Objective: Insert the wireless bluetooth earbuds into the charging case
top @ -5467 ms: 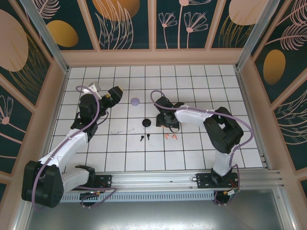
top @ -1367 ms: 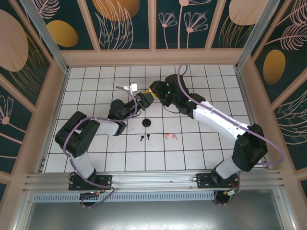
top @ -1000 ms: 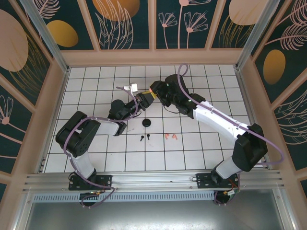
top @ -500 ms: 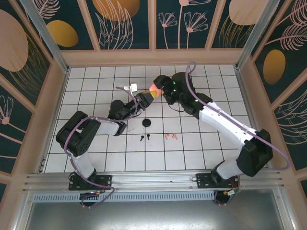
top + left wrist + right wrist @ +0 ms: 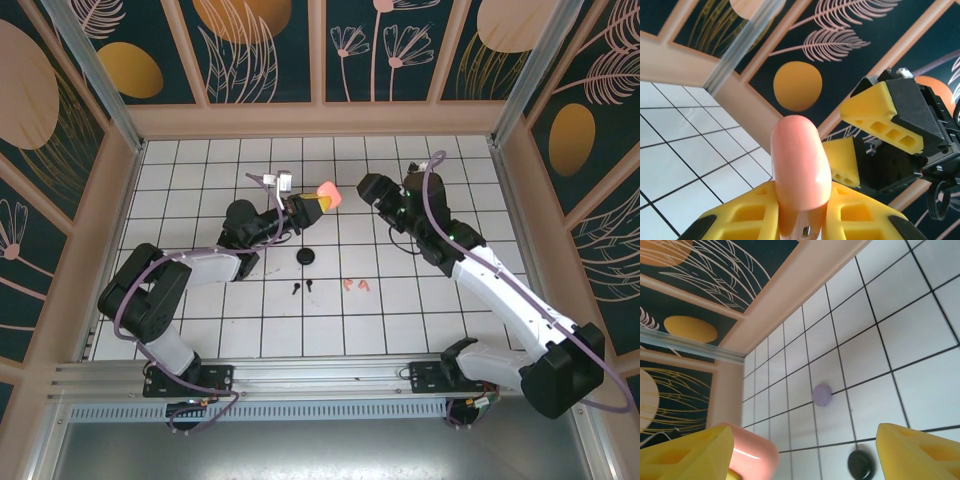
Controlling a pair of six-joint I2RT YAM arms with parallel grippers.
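White gridded table (image 5: 200,330), leaf-patterned walls. The right gripper (image 5: 368,188), at the pink charging case (image 5: 326,192) a second ago, now sits back to the right with fingers spread and empty. The left gripper (image 5: 309,203) alone pinches the case, raised over the far-centre tiles. The pink earbuds (image 5: 355,286) and black earbuds (image 5: 302,288) lie near-centre, well apart from the case, so none is inserted; the right arm looks free to fetch one.

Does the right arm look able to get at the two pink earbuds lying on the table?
Probably yes. The right pincer is open and empty, the earbuds lie on bare tiles with nothing over them, and the left pincer holds the case away from them.
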